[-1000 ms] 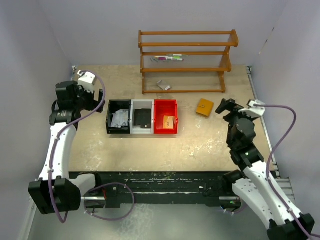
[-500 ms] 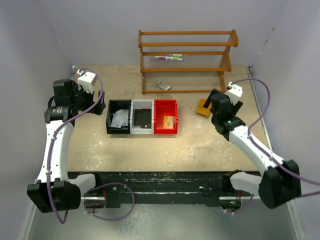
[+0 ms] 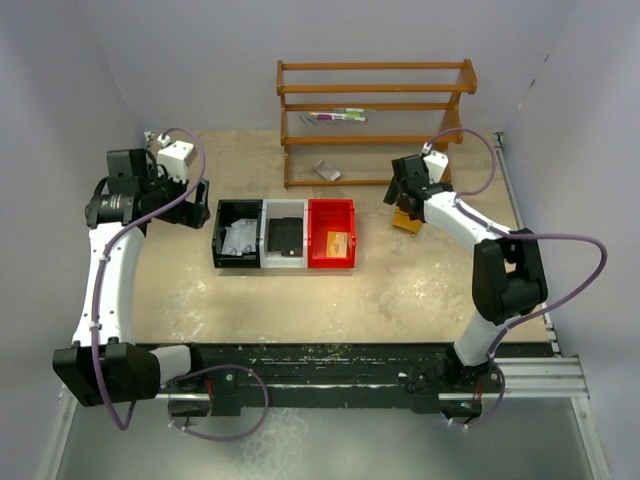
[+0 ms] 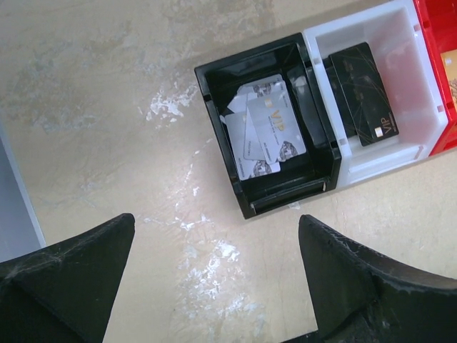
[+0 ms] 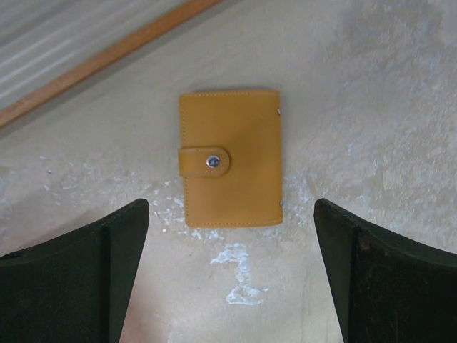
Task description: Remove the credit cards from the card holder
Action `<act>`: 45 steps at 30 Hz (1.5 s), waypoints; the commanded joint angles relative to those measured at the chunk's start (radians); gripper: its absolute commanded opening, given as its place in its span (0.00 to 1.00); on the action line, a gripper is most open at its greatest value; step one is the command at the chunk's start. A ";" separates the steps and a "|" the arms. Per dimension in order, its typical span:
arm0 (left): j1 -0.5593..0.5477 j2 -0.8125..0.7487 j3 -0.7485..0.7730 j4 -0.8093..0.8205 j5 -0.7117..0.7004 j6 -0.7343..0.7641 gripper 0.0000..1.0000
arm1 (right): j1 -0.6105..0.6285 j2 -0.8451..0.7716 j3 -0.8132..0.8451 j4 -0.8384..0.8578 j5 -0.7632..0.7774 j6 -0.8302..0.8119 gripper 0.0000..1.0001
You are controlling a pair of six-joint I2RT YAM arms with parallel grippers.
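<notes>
The card holder (image 5: 230, 158) lies closed at the far right, the right gripper (image 5: 230, 207) spread wide and empty above it. The left gripper (image 4: 216, 221), equally wide, hangs left of the black bin (image 4: 284, 194).

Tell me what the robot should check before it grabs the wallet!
1. The right gripper is open: ok.
2. The wallet is centred under it: ok.
3. Wallet lies flat, nothing on it: ok.
4. The strap is unsnapped: not ok, it is snapped shut.
5. The left gripper is open and free to help: ok, it hovers by the black bin.
6. Gap down to the wallet: cannot tell.
</notes>
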 commanded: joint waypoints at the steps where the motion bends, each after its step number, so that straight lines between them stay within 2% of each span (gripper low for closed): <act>1: 0.005 0.003 0.045 -0.048 0.033 0.031 0.99 | -0.006 -0.006 -0.018 0.011 -0.027 0.046 1.00; 15: 0.004 -0.022 0.054 -0.077 0.097 0.043 0.99 | -0.013 0.177 0.010 0.063 -0.101 -0.020 0.98; 22: 0.004 -0.026 0.070 -0.083 0.121 0.040 0.99 | -0.022 0.139 -0.053 0.089 -0.110 -0.051 0.94; 34: 0.005 -0.036 0.090 -0.096 0.149 0.040 0.99 | -0.068 0.131 -0.047 0.114 -0.183 -0.127 0.95; 38: 0.004 -0.036 0.096 -0.102 0.154 0.038 0.99 | -0.067 0.128 -0.069 0.171 -0.264 -0.146 0.93; 45: 0.004 -0.046 0.097 -0.115 0.160 0.042 0.99 | -0.067 0.133 -0.091 0.179 -0.283 -0.139 0.85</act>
